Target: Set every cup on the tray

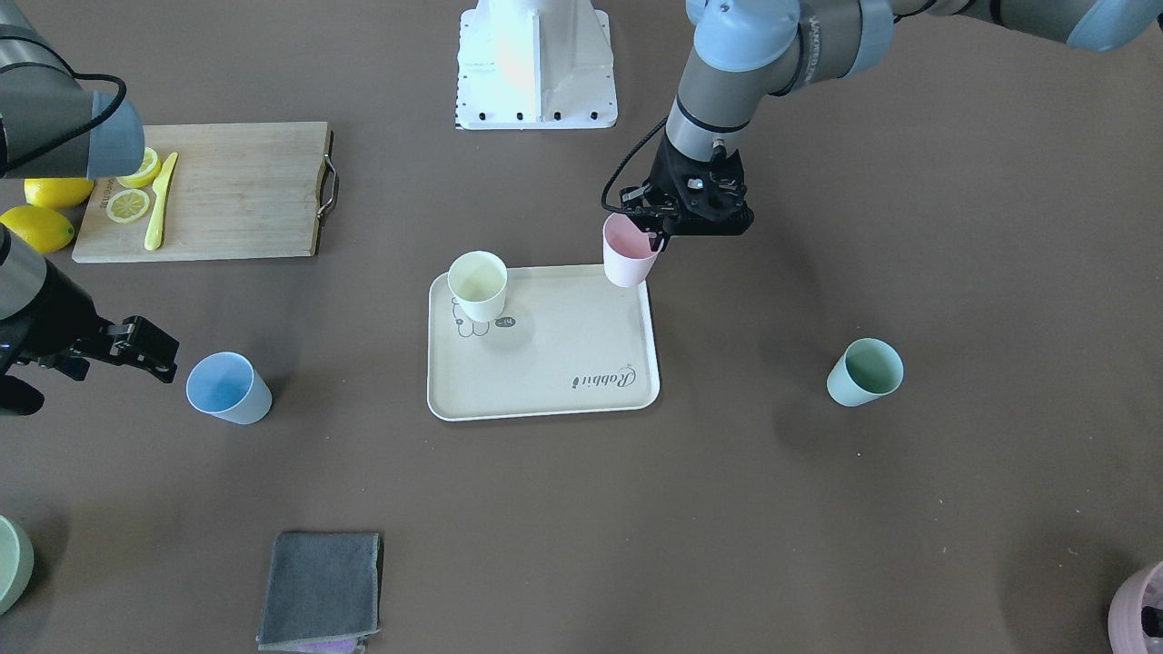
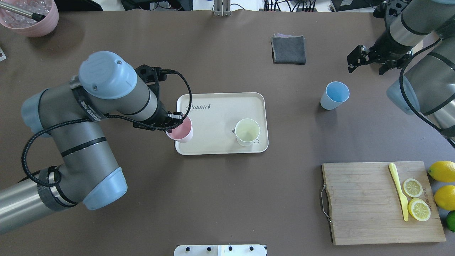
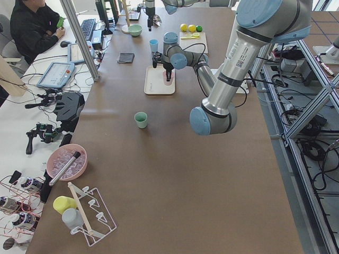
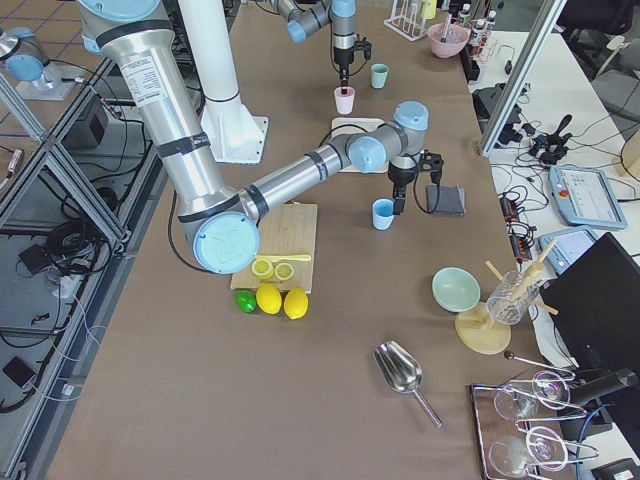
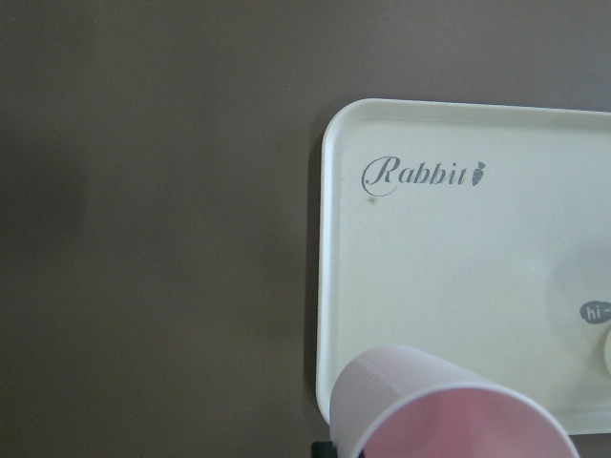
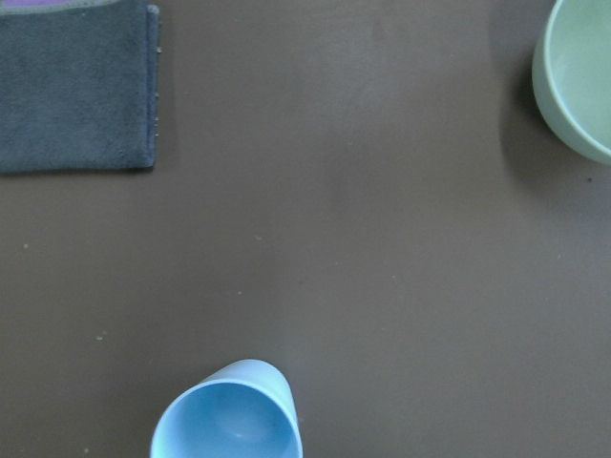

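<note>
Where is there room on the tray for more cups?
The tray is bare between the pink cup and the pale yellow cup, and along the edge beside the Rabbit lettering. It's crowded at the corner where the left gripper holds the pink cup.

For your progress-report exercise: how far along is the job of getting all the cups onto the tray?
Done: the yellow cup stands on the tray. In hand: the left claw holds the pink cup over the tray's corner. Left: the blue cup and the mint cup sit on the table, off the tray.
</note>
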